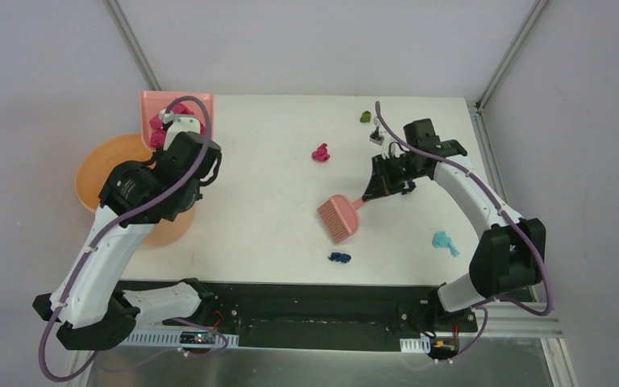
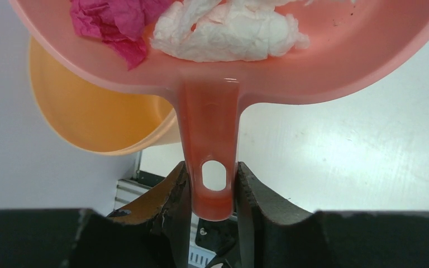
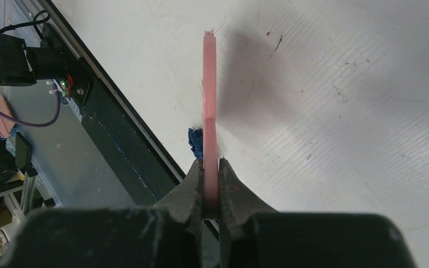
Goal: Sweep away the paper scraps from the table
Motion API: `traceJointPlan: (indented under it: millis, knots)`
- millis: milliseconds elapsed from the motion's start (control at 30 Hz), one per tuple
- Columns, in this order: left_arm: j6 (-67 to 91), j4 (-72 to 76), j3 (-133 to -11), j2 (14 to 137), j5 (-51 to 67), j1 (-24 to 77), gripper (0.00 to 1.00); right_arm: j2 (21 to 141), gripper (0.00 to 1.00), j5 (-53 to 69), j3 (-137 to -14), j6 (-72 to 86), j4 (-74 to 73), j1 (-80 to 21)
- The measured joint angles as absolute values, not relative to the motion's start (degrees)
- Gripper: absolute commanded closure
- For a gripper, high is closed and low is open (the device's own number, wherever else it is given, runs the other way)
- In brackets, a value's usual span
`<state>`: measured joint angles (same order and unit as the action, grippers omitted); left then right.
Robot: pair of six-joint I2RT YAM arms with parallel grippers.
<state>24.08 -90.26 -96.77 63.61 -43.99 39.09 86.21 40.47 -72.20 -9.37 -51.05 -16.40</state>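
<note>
Four paper scraps [image 1: 320,152] at least lie loose on the table [image 1: 258,226], mid to right. Left gripper [image 2: 212,187] clamps dustpan [image 2: 324,72] handle, pan loaded, far left by bucket [image 2: 89,123]; right gripper [image 3: 211,167] pinches brush [image 3: 209,84]. Risk: pan tipped short of bucket spills wads back.

Dustpan [image 2: 335,67]: pink
Hand brush [image 1: 339,218]: pink
Bucket [image 1: 101,157]: orange
Bench [image 1: 266,201]: white, black front edge
Paper scraps [image 1: 320,152]: magenta, olive, teal, dark blue, white

Bright even light, soft shadows, sharp
</note>
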Motion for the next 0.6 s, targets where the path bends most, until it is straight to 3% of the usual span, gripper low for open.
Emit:
traceJointPlan:
  millis: [600]
  knots:
    - [15.7, -90.5, -96.4, 67.9, -49.3, 23.3, 1.00, 87.2, 1.00, 46.6, -71.4, -8.8, -50.2, -13.8]
